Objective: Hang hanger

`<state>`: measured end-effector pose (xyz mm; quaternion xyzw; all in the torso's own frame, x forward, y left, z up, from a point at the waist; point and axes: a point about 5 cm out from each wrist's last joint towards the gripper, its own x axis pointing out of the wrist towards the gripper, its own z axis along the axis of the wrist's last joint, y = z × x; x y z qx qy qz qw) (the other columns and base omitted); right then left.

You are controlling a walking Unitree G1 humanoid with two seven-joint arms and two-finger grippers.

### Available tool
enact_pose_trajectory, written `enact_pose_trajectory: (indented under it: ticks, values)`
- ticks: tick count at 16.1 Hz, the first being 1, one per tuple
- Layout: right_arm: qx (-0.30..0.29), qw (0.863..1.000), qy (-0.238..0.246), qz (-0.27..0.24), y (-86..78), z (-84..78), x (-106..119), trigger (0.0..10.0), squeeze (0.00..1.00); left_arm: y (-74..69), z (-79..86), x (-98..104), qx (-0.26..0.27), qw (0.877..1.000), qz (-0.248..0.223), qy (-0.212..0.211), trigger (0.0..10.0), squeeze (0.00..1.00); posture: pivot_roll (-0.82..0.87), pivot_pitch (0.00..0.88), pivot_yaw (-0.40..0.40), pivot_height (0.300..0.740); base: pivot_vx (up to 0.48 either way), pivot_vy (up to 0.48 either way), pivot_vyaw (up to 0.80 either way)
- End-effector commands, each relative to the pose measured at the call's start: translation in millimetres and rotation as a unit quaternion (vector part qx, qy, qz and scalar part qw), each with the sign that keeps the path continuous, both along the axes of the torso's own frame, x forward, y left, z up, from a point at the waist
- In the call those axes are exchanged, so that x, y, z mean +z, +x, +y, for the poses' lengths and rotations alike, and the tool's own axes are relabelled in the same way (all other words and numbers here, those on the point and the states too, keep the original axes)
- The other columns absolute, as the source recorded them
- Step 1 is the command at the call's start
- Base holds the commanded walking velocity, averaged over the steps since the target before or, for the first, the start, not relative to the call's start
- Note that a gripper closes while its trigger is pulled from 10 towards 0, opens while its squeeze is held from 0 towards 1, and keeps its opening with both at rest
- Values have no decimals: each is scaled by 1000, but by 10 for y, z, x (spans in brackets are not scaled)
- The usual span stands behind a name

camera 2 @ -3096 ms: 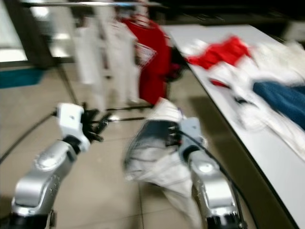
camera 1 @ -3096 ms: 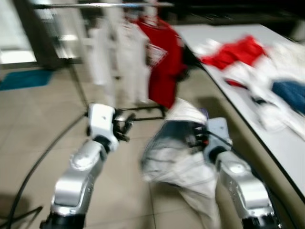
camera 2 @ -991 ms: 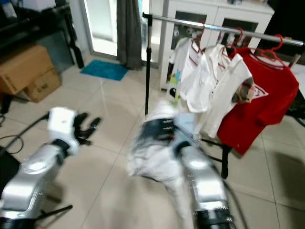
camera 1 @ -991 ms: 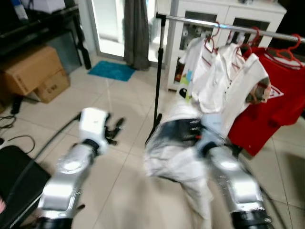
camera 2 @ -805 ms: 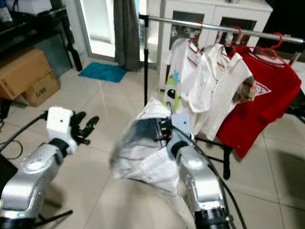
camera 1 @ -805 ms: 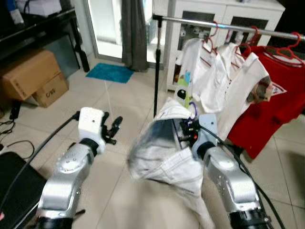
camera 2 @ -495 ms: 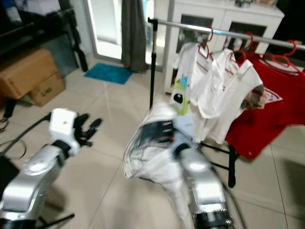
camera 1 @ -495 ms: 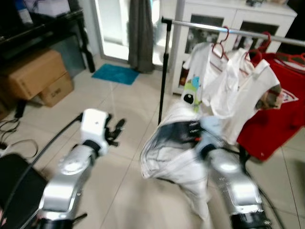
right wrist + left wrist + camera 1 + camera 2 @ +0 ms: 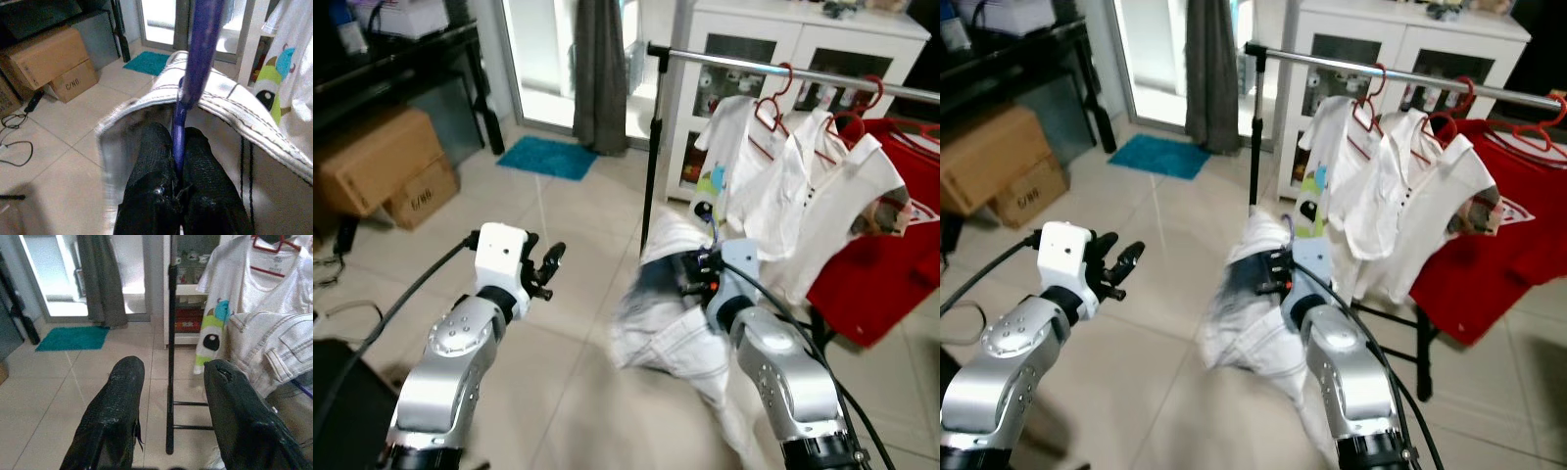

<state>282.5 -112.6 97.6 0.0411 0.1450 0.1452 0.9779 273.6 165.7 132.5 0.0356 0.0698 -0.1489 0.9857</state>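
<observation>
The right arm reaches forward, bent at the elbow, its gripper (image 9: 177, 161) pinched tight on a purple hanger (image 9: 190, 88) that carries a white garment (image 9: 671, 333). Hanger and garment hang low in front of the robot, near the rail (image 9: 783, 73) but below it. The left arm is raised alongside, its gripper (image 9: 171, 396) spread wide and empty, pointing toward the rail's black post (image 9: 170, 357).

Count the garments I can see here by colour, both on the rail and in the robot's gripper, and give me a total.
White on the rail: 2
Red on the rail: 1
White, on the purple hanger held by the right gripper: 1
Total: 4
</observation>
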Motion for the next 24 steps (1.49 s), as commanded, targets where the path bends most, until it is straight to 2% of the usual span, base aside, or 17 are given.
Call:
enact_pose_trajectory:
  ticks: [1, 4, 8, 9, 14, 16, 18, 24]
  values:
    - [-11, 999, 1, -36, 52, -77, 149, 10000, 0, 9, -80, 28, -16, 1000, -4, -2, 10000, 0, -64, 0, -5, 740, 345, 0, 0]
    - [4, 999, 5, -33, 40, -42, 148, 10000, 0, 4, -93, 24, -21, 1000, -4, -2, 10000, 0, -64, 0, -3, 740, 340, 0, 0]
    - [19, 998, -1, -57, 37, 1, 205, 10000, 0, 1, -106, 18, -24, 1000, -4, -1, 10000, 0, -62, 0, -7, 740, 343, 0, 0]
    - [27, 998, 10, -52, 33, 20, 198, 10000, 0, -3, -108, 15, -25, 1000, -4, -1, 10000, 0, -61, 0, -9, 740, 345, 0, 0]
    - [24, 997, 5, -78, 38, 17, 234, 10000, 0, -19, -125, 11, -29, 1000, -5, -1, 10000, 0, -65, 0, -9, 740, 344, 0, 0]
    - [19, 998, 25, -60, 35, 8, 206, 10000, 0, -20, -148, 7, -34, 999, -6, -2, 10000, 0, -70, 0, -7, 740, 345, 0, -781]
    - [19, 998, 21, -64, 33, 2, 207, 10000, 0, -23, -155, 4, -35, 999, -5, -2, 10000, 0, -71, 0, -8, 740, 347, 0, -800]
    - [22, 997, 13, -69, 39, 9, 203, 10000, 0, -34, -157, -3, -35, 999, -5, -2, 10000, 0, -69, 0, -13, 740, 346, 0, 0]
